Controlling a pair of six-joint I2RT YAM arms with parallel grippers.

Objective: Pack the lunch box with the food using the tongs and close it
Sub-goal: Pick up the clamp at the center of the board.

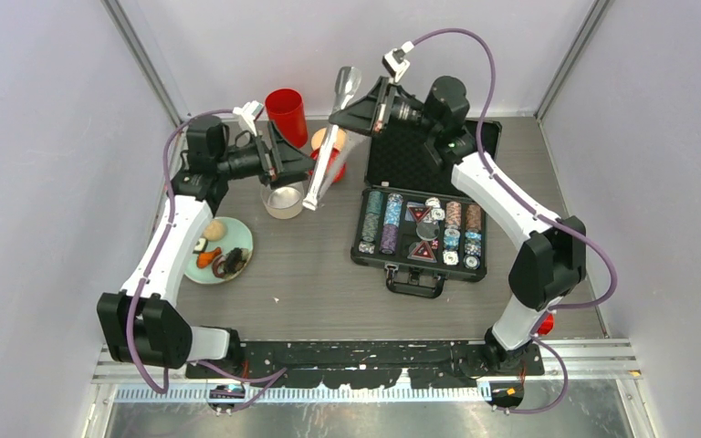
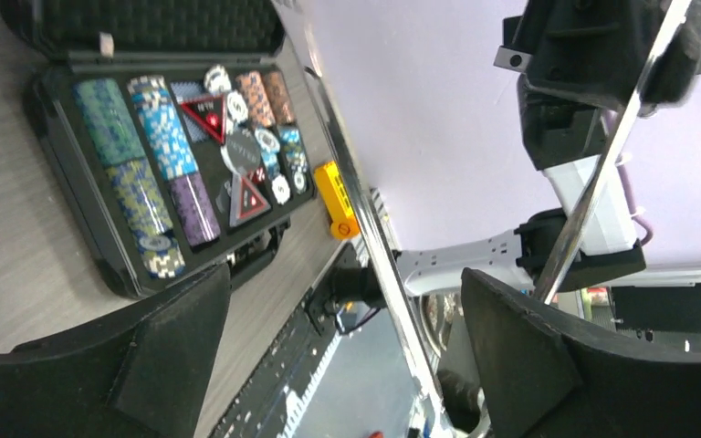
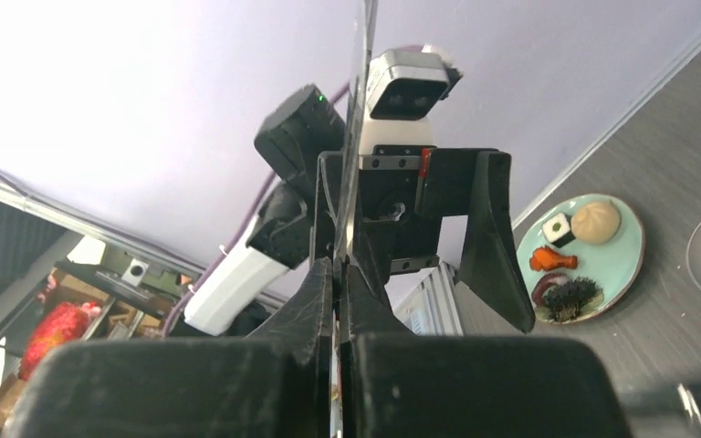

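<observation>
The tongs [image 1: 329,146] hang tilted in the air over the back middle of the desk [image 1: 310,274], wide end toward the rear wall and narrow end down by the right rim of the lunch box [image 1: 282,212]. The right jaws are pinched fully together on 1 of the tongs' 2 thin arms, seen clearly from the right wrist as a blade of metal [image 3: 354,137] clamped between the pads. The left jaws stand as wide as they go, straddling the tongs [image 2: 593,192] lower down; the metal runs close by 1 finger [image 2: 511,365], but whether it touches I cannot tell. The lunch box sits open on the desk just under the left jaws, with a red cup [image 1: 286,114] behind it near the back edge. The food [image 1: 217,248] lies on a pale green plate [image 1: 247,241] at the left, near the left arm [image 1: 169,246]: a beige bun, an orange piece and dark bits. An open black case of poker chips [image 1: 424,228] fills the right centre, its handle toward the near edge. A bare strip of desk runs between plate and case, and walls close in on both sides.
</observation>
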